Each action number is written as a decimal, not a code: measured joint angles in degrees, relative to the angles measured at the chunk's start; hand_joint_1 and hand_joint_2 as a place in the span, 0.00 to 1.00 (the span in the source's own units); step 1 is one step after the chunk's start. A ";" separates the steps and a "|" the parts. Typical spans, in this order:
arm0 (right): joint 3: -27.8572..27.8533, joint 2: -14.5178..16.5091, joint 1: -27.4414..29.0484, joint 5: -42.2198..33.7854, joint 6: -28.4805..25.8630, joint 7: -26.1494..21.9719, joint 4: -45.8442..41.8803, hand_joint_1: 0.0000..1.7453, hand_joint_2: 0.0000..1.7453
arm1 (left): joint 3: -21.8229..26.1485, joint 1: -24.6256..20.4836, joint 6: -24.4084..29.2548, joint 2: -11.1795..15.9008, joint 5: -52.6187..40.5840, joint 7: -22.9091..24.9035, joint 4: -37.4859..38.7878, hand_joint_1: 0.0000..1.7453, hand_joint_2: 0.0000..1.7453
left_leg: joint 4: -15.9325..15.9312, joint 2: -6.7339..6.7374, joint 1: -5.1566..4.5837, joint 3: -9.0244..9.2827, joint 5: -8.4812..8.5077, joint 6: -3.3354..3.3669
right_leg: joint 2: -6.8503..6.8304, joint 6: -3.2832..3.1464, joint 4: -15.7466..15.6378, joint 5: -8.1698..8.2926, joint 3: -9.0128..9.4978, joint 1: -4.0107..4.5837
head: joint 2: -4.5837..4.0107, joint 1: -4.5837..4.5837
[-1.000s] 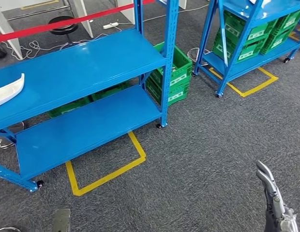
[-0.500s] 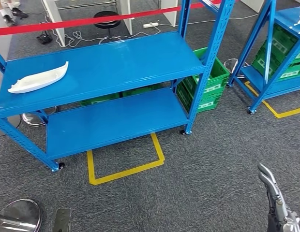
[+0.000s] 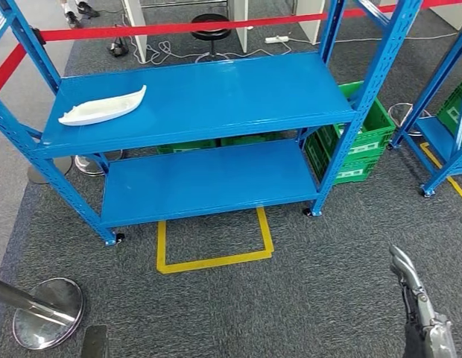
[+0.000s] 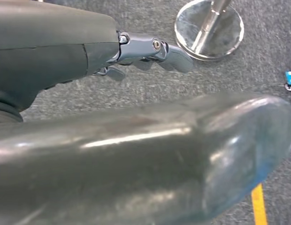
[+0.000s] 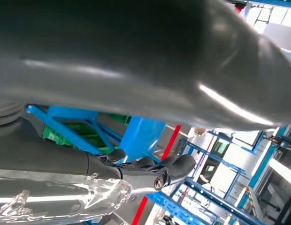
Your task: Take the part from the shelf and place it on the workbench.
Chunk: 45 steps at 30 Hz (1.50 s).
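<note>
Right hand [image 3: 421, 313]: low at lower right of head view, over grey carpet, fingers extended, holding nothing. Left hand [image 4: 144, 49]: fingers straight, empty, near chrome stanchion base [image 4: 209, 28]. Long white moulded plastic part [image 3: 103, 107] lies on blue steel shelf [image 3: 229, 97], top level, left end.

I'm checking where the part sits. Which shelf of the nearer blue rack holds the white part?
The upper shelf: the white part lies near its left end; the lower shelf is bare.
</note>
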 joint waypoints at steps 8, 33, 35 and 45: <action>-0.05 -0.03 -0.04 -0.98 -0.02 -0.32 0.60 0.00 0.00 | 0.35 -0.46 0.02 -0.10 0.14 -0.71 1.43 0.00 0.00 | -1.56 -0.90 0.56 3.83 -2.36 1.91 | 2.79 2.01 13.96 -3.64 -8.04 -0.15 | -0.02 0.91; -0.36 0.09 0.62 -2.09 -0.01 -1.19 1.09 0.00 0.00 | 3.65 2.20 -7.34 1.52 -5.33 -1.14 2.06 0.00 0.00 | 0.52 -2.90 0.61 -4.66 2.87 0.10 | 8.27 0.34 -0.35 -3.25 5.44 -0.42 | -0.02 0.62; -1.03 0.27 0.93 -2.81 -0.02 -1.62 1.07 0.00 0.00 | 4.90 1.88 -7.75 1.17 -6.52 -1.31 1.74 0.00 0.00 | 0.28 -2.48 0.63 -2.98 2.76 0.90 | 6.60 0.93 2.39 -2.75 4.73 -0.35 | -0.04 0.87; -4.00 1.38 2.85 -6.06 -0.01 -0.43 2.83 0.00 0.00 | 10.14 2.76 -10.88 -1.20 -10.76 -1.70 0.46 0.00 0.00 | 0.24 -2.07 0.26 4.54 -3.95 1.55 | 3.55 -0.11 4.65 1.33 -7.46 0.96 | -0.02 1.53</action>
